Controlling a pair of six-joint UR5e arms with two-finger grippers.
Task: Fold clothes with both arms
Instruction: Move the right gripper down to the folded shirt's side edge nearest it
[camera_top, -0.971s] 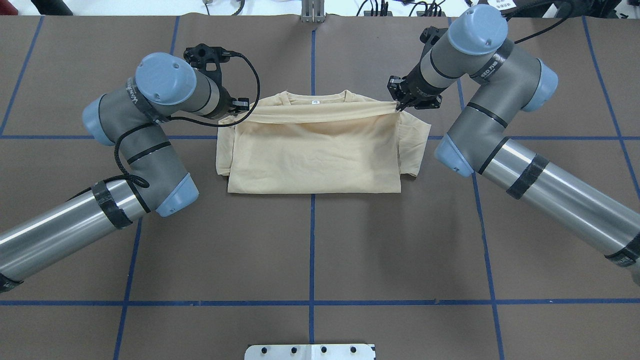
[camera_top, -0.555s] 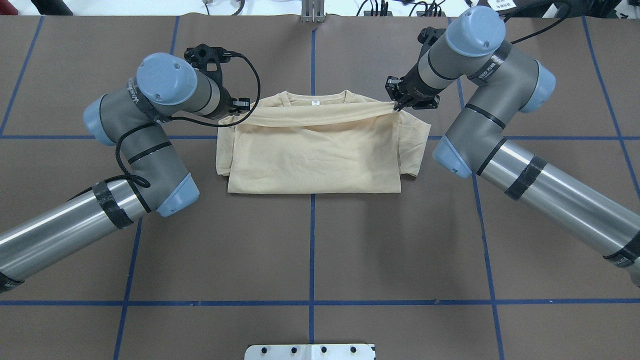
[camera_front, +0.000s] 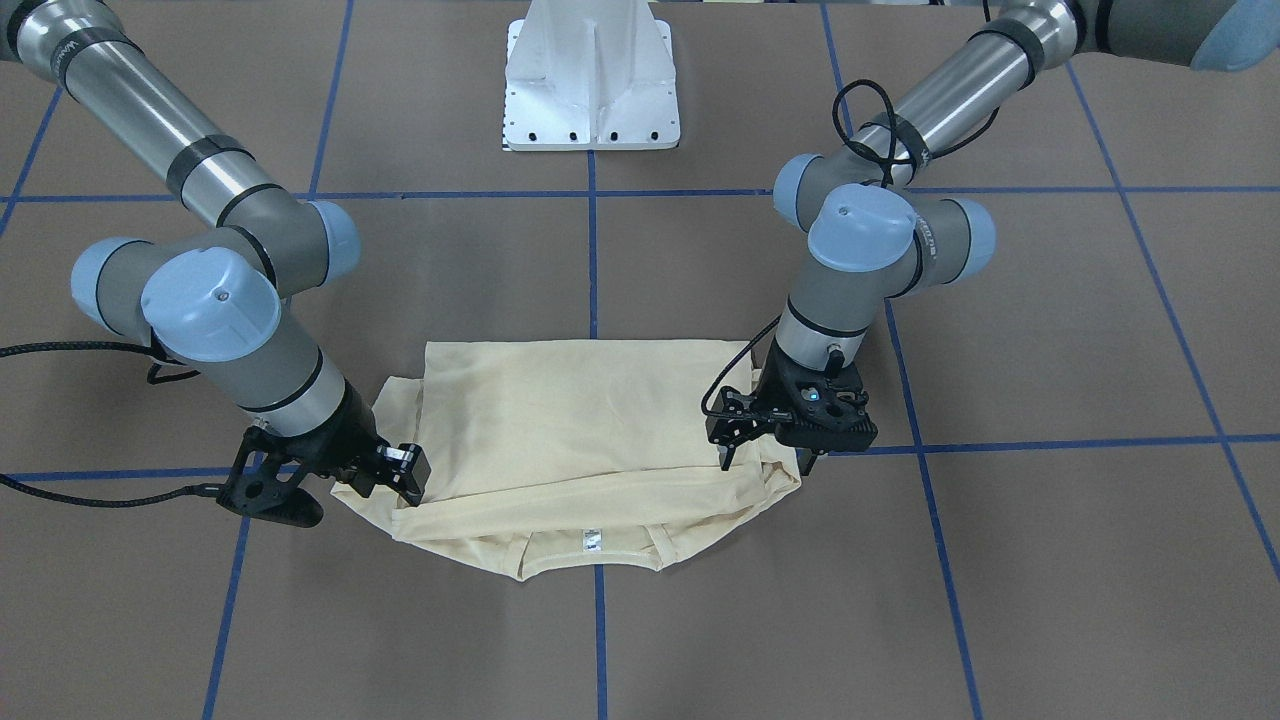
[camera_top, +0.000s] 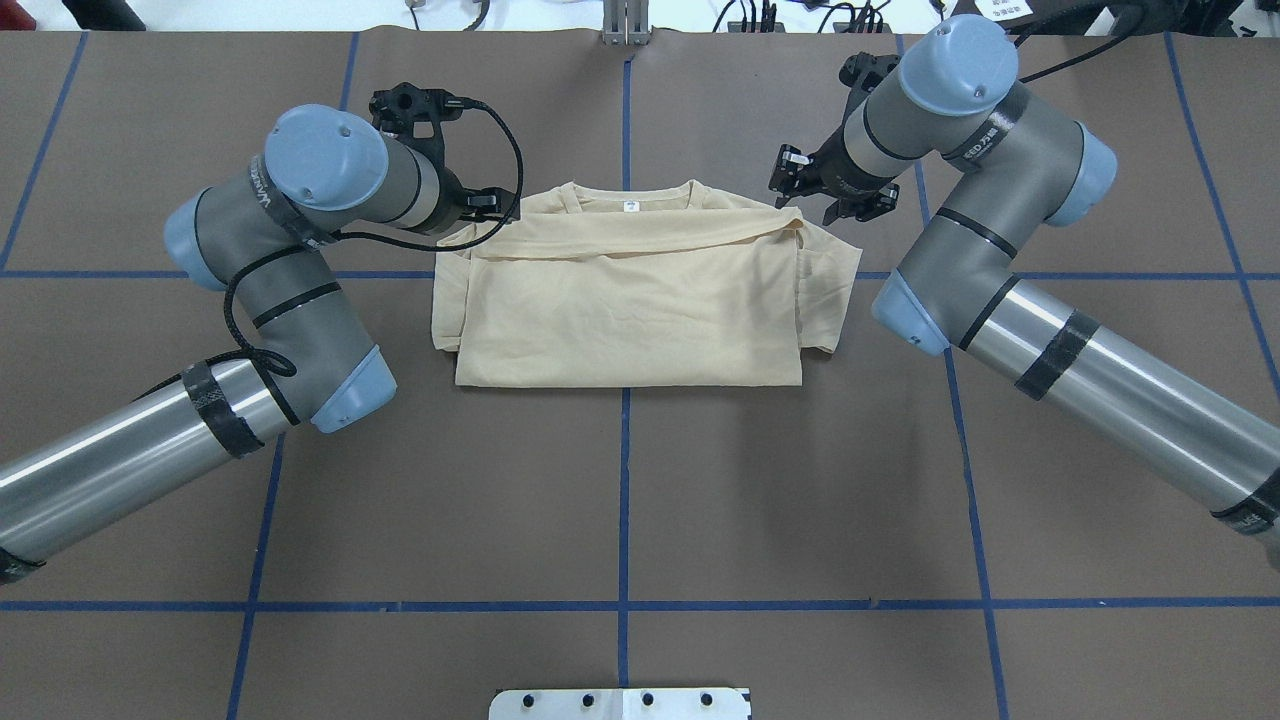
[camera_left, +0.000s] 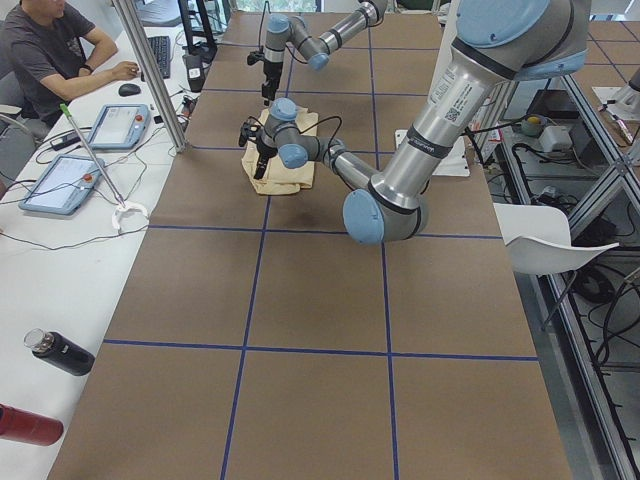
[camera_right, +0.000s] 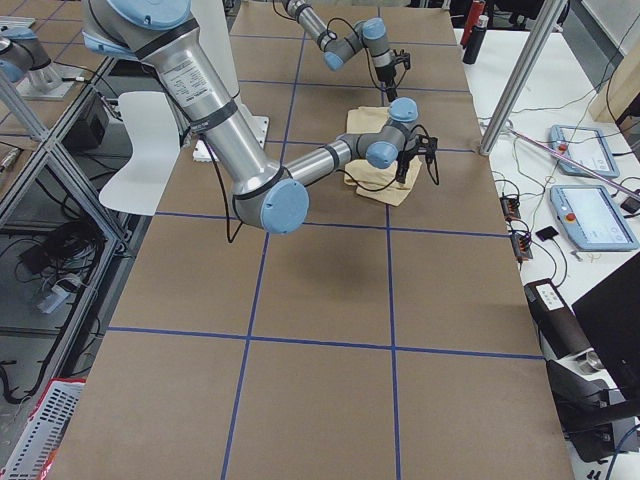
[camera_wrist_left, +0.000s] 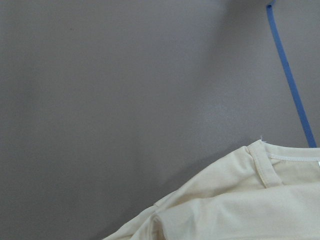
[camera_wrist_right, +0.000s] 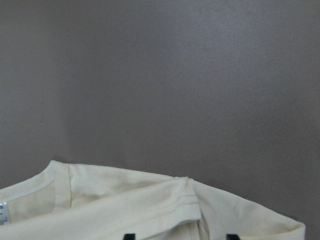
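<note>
The cream shirt (camera_top: 630, 310) lies folded on the brown table, print hidden, white neck label (camera_top: 631, 207) showing at the collar. Its folded-over hem lies flat in a band just below the collar. My right gripper (camera_top: 830, 192) hovers open past the shirt's far right corner; the right wrist view shows both fingertips (camera_wrist_right: 231, 236) wide apart over the hem corner, holding nothing. My left gripper (camera_top: 495, 205) sits at the far left corner; in the front-facing view it (camera_front: 765, 458) looks open above the cloth. The right gripper (camera_front: 392, 478) stands at the opposite corner.
A white pedestal base (camera_front: 592, 90) stands at the robot's side of the table. Blue tape lines (camera_top: 624, 500) grid the brown surface. Along the far side runs a white desk with tablets, bottles (camera_left: 60, 352) and a seated person (camera_left: 45, 50).
Both grippers have let go of the lifted hem, which has dropped flat below the collar. The right gripper opened and stayed almost in place; the left moved slightly away.
</note>
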